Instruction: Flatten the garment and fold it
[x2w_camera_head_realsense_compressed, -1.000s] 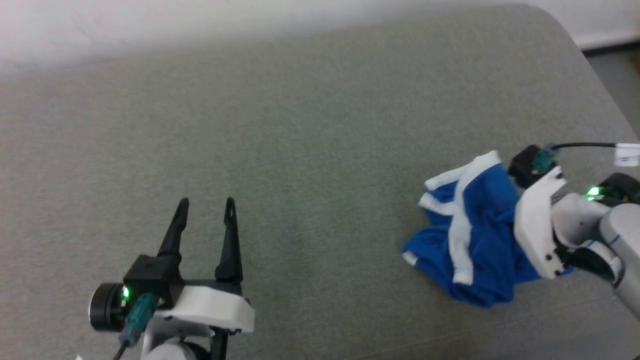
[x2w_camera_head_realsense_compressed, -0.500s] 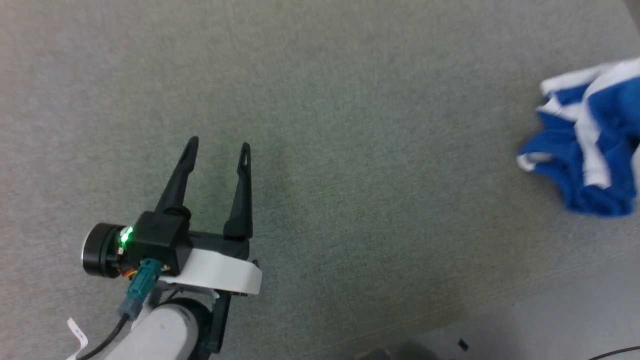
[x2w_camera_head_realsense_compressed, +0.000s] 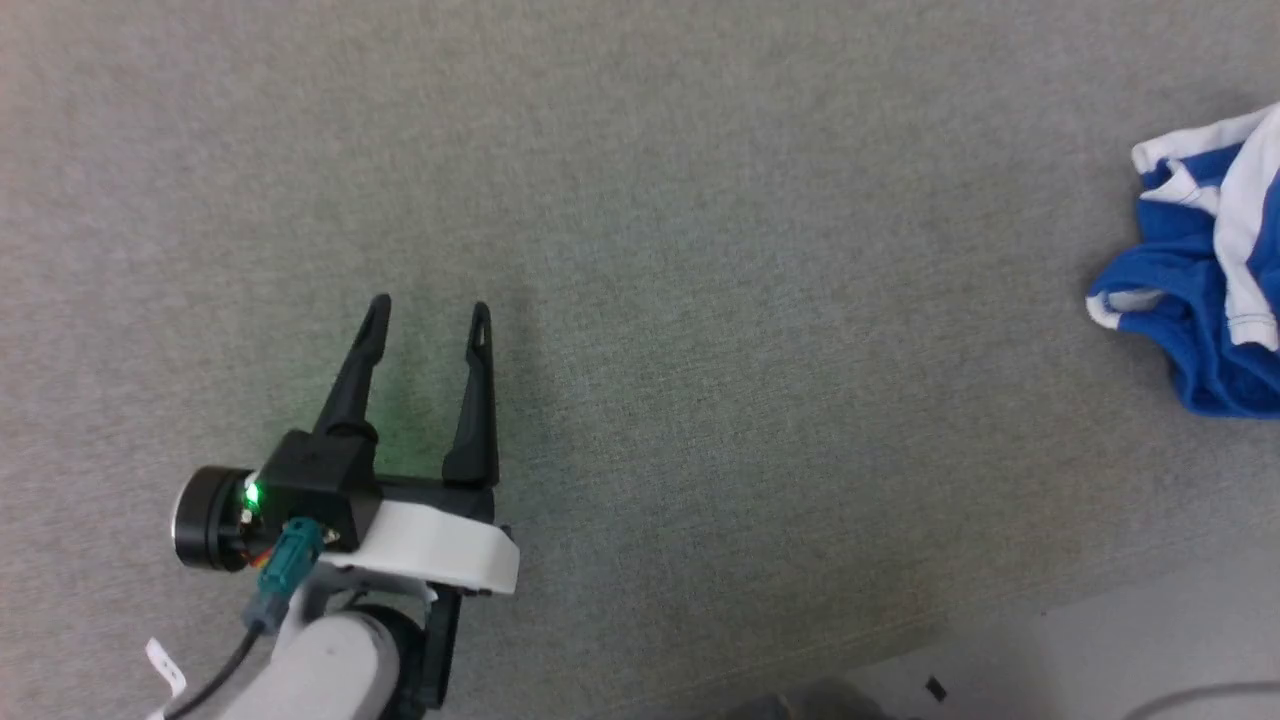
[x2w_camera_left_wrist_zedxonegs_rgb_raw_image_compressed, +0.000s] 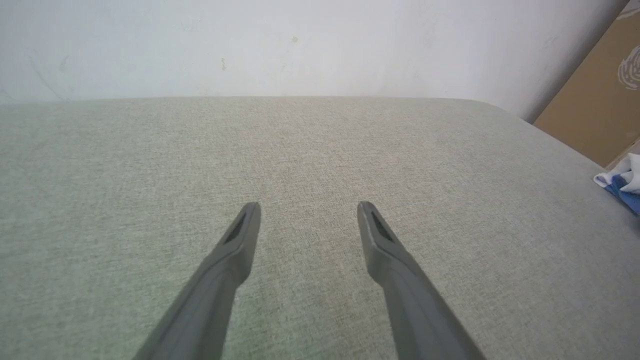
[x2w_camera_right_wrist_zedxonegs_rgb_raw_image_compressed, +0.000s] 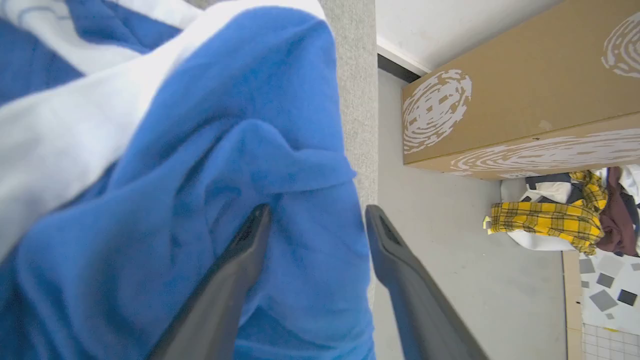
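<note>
The garment (x2w_camera_head_realsense_compressed: 1210, 330) is a crumpled heap of blue cloth with white trim at the far right edge of the head view, on the grey-green padded surface (x2w_camera_head_realsense_compressed: 700, 250). It shows as a small scrap at the right edge of the left wrist view (x2w_camera_left_wrist_zedxonegs_rgb_raw_image_compressed: 622, 182). My right gripper (x2w_camera_right_wrist_zedxonegs_rgb_raw_image_compressed: 317, 212) is at the heap with its jaws standing wide apart. A fold of the blue garment (x2w_camera_right_wrist_zedxonegs_rgb_raw_image_compressed: 225, 125) bulges between its fingers and over the left one. My left gripper (x2w_camera_head_realsense_compressed: 430, 310) hovers open over bare surface far to the left, holding nothing (x2w_camera_left_wrist_zedxonegs_rgb_raw_image_compressed: 309, 207).
The padded surface ends close to the garment's right side, with pale floor (x2w_camera_right_wrist_zedxonegs_rgb_raw_image_compressed: 440, 260) beyond. A long cardboard box (x2w_camera_right_wrist_zedxonegs_rgb_raw_image_compressed: 525, 90) and a pile of yellow plaid clothes (x2w_camera_right_wrist_zedxonegs_rgb_raw_image_compressed: 550, 220) lie on that floor. Floor (x2w_camera_head_realsense_compressed: 1150, 640) also shows past the front edge.
The head camera has swung, so the garment now sits at the right edge and the right arm has left that view. The right gripper's jaws have opened. The left gripper stays open.
</note>
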